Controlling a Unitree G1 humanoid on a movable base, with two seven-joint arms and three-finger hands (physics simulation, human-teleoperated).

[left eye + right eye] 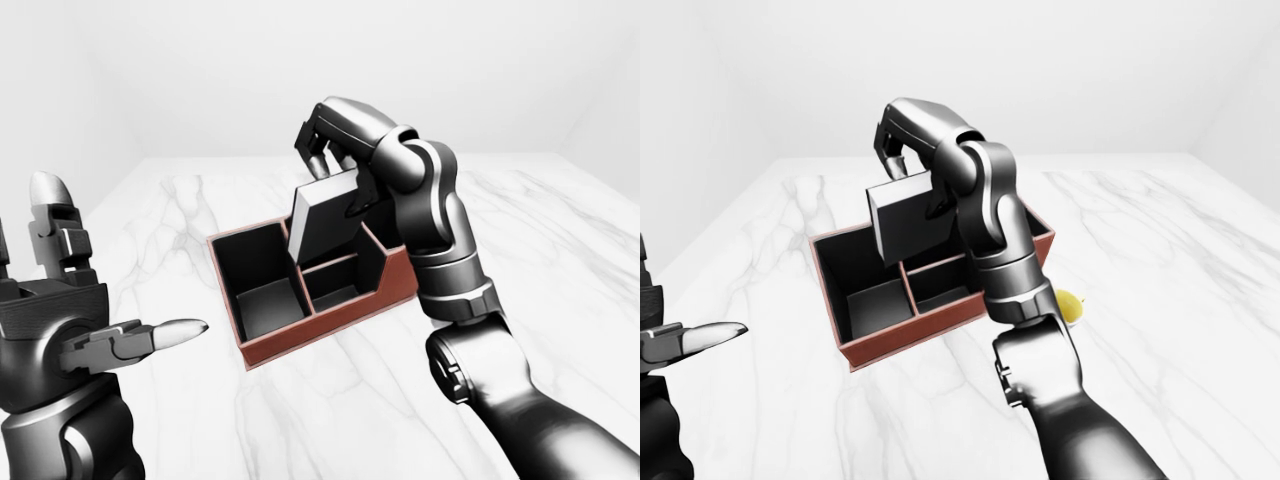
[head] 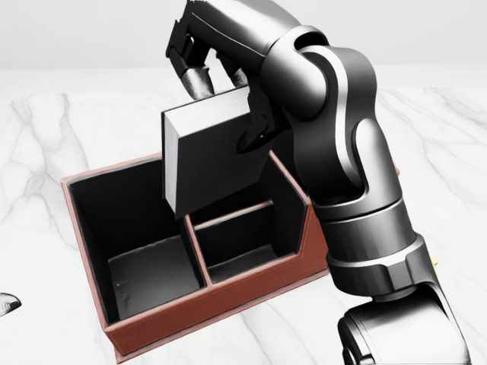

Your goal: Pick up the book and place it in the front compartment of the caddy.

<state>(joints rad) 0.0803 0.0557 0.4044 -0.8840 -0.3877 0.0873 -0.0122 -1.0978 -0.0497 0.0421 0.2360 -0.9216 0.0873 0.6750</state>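
Note:
My right hand [image 2: 219,97] is shut on the book [image 2: 207,156], fingers over its top edge and thumb on the dark cover. The book is dark grey with a white page edge. It hangs tilted, nearly upright, above the middle of the caddy [image 2: 190,313], its lower corner near the centre divider. The caddy is red-brown with black insides, split into a large left compartment, a small one at the bottom middle and a long one at the upper right. My left hand [image 1: 110,335] stays open at the lower left of the left-eye view, well apart from the caddy.
White marble tabletop [image 1: 330,400] spreads around the caddy. A white cup with yellow contents [image 1: 1070,305] sits just right of the caddy, mostly hidden behind my right forearm [image 2: 365,228]. Plain white walls lie beyond.

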